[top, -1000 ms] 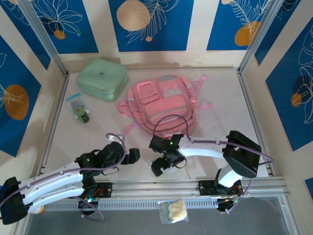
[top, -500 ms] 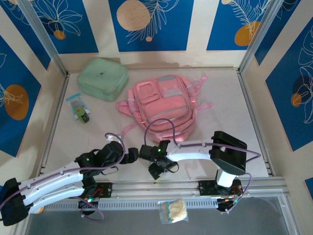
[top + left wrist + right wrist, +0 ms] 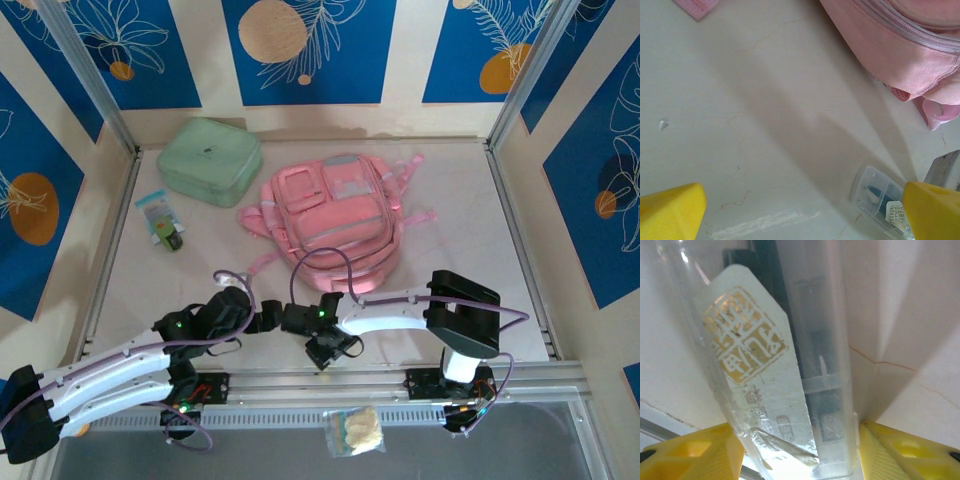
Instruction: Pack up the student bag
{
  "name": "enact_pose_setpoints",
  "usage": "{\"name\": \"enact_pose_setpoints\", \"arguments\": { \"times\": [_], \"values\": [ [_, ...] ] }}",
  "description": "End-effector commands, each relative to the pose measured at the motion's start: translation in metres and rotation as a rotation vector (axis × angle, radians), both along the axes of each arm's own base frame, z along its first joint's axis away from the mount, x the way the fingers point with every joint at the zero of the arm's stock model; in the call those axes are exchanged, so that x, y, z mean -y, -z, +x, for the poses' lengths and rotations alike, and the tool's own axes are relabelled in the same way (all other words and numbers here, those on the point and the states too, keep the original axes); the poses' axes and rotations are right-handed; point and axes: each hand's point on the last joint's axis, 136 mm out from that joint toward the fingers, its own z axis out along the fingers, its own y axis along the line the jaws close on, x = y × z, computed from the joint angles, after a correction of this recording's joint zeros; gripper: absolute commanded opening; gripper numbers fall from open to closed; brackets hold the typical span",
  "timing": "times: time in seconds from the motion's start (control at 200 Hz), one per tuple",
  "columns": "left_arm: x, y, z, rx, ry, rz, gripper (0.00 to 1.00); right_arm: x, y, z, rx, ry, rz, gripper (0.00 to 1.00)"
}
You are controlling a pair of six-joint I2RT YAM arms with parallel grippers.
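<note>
The student bag (image 3: 335, 225), a pink backpack, lies flat in the middle of the table; its lower edge (image 3: 910, 45) shows in the left wrist view. A clear plastic case (image 3: 805, 390) with a gold-printed label lies on the table by the near edge. My right gripper (image 3: 325, 350) is down over it, and its yellow fingers (image 3: 900, 450) press against both long sides. The case's end (image 3: 877, 197) also shows beside my left gripper (image 3: 805, 215), which hangs open over bare table. In the top view my left gripper (image 3: 268, 320) sits just left of the right one.
A mint-green square zip case (image 3: 210, 160) stands at the back left. A small packet with a green item (image 3: 162, 222) lies near the left wall. The metal rail (image 3: 380, 385) runs along the near edge, with a small bag (image 3: 352, 430) below it.
My right arm has shifted slightly left, and its jaws have narrowed onto the clear case. The left arm has stayed put.
</note>
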Motion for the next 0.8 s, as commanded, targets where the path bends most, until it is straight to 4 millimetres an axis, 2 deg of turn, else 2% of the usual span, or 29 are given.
{"name": "enact_pose_setpoints", "arguments": {
  "times": [0.0,0.255,0.495,0.685,0.795],
  "values": [
    [0.000,0.007,-0.002,-0.020,0.001,-0.012,0.99,0.004,0.013,0.003,0.006,0.005,-0.028,0.57],
    [0.000,0.005,0.000,-0.018,-0.001,-0.012,0.99,0.004,0.007,0.004,0.022,0.006,-0.010,0.47],
    [0.002,0.002,0.000,-0.016,0.005,-0.026,0.99,-0.001,0.000,0.007,0.034,0.014,0.015,0.43],
    [0.003,-0.006,0.004,-0.003,0.010,-0.026,1.00,-0.002,-0.014,0.007,0.047,0.033,0.046,0.41],
    [-0.001,-0.016,0.007,0.011,0.018,0.001,0.99,0.000,-0.029,0.011,0.059,0.055,0.074,0.41]
  ]
}}
